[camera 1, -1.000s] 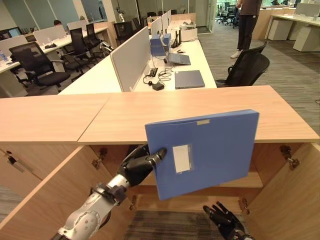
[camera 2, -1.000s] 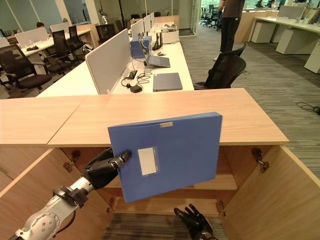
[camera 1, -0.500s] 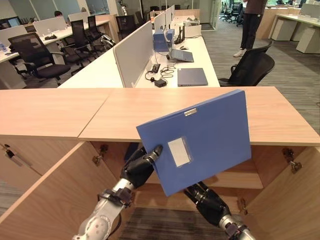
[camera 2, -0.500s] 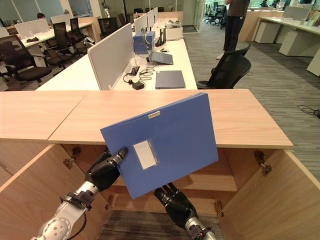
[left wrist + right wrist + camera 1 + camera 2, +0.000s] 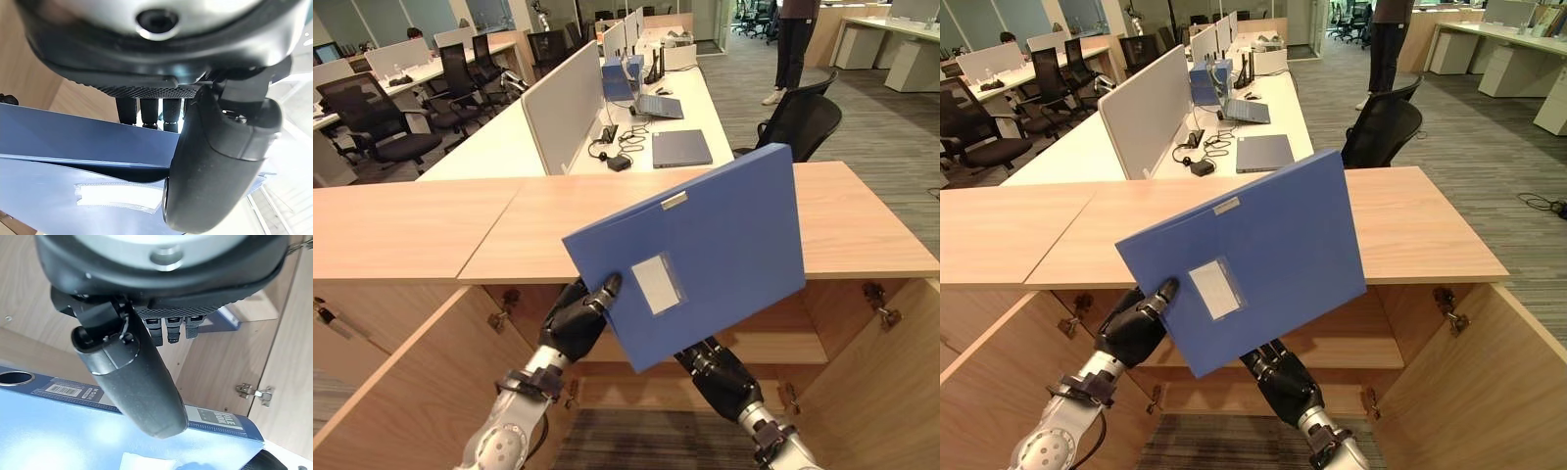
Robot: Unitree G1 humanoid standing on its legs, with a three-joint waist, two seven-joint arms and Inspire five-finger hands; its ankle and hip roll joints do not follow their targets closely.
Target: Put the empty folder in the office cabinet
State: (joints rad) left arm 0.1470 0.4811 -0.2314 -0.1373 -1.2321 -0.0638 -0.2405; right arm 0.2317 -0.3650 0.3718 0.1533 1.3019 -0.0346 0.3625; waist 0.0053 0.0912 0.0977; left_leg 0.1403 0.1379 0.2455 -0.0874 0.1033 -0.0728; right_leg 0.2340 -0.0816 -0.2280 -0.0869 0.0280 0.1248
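One blue folder (image 5: 695, 250), held tilted in front of the open cabinet (image 5: 822, 338), long axis rising to the right. Left robot hand (image 5: 576, 318): pinches its left edge. Right robot hand (image 5: 1268, 370): under the lower edge; grasp cannot be told. Cabinet opening lies below and behind. Beyond: one bench (image 5: 431, 230), office desks, one person standing.

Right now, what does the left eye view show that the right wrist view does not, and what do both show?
Left eye view: the light wooden cabinet top, the left hand pinching the flat blue plastic folder at its left edge, and office desks behind.

Right wrist view: the folder's labelled spine, a metal door hinge and the cabinet's inner wooden walls.

Both: the folder and the right hand beneath it.
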